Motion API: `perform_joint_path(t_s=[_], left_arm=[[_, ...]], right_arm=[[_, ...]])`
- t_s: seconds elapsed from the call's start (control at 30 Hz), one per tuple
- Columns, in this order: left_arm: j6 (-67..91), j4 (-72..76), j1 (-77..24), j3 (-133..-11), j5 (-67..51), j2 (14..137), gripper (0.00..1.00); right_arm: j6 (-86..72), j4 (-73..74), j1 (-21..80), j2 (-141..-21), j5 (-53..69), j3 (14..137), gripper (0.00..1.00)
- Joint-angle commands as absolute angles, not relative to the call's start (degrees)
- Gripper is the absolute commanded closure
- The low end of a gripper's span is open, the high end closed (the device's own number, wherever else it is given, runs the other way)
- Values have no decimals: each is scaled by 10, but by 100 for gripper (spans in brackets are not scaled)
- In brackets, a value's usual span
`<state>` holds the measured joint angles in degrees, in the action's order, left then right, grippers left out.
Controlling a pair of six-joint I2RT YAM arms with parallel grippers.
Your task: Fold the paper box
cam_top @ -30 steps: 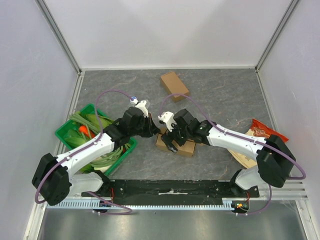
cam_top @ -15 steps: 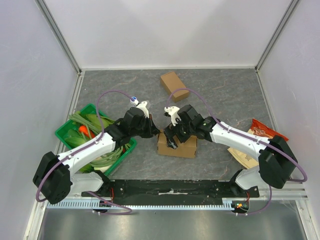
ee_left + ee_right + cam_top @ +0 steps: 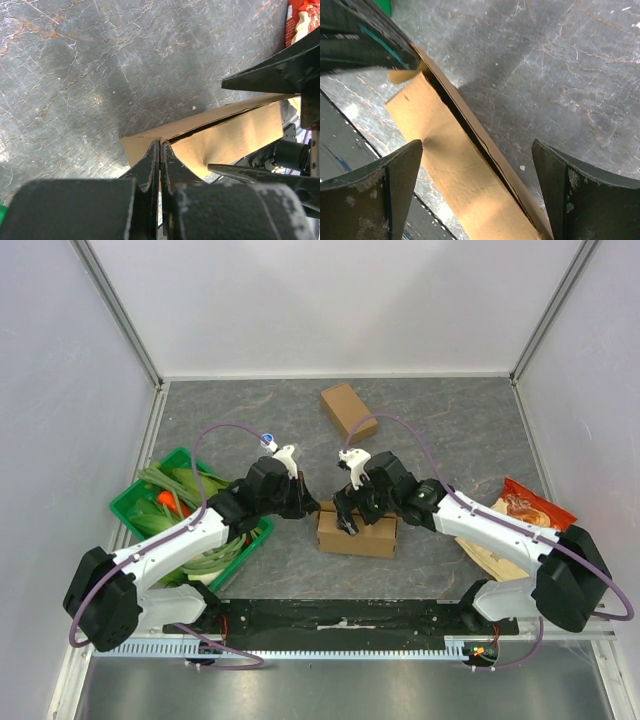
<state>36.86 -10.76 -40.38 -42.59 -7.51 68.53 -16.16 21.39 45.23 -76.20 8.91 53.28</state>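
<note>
Grey stone tabletop (image 3: pixel 440 430): left gripper (image 3: pixel 160 146) pinches the paper box (image 3: pixel 360 537) corner, right gripper (image 3: pixel 477 145) gapes wide astride it; closing askew could crush a wall.

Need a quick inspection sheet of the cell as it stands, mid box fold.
Surface: grey marbled table, dry.
Job's things: paper box at centre, part folded, top seam gaping.
Clutter: second box far centre; green basket of vegetables on the left; snack bag on the right.
Grippers: left gripper shut on the paper box's end flap; right gripper open, straddling it.
Cables: purple cables loop above both arms, unsnagged.
Surroundings: white walls; nothing else seen.
</note>
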Motion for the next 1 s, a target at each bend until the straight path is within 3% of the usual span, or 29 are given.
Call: perform_joint_path(t_s=[0.0, 0.17, 0.97], left_arm=[[373, -92, -406, -424, -77, 665, 98], [371, -91, -405, -423, -79, 670, 98], [460, -103, -405, -440, -133, 671, 98]], right_arm=[[-136, 199, 465, -756, 58, 519, 2], [-174, 231, 464, -767, -31, 540, 2], [-200, 170, 487, -737, -88, 454, 2]])
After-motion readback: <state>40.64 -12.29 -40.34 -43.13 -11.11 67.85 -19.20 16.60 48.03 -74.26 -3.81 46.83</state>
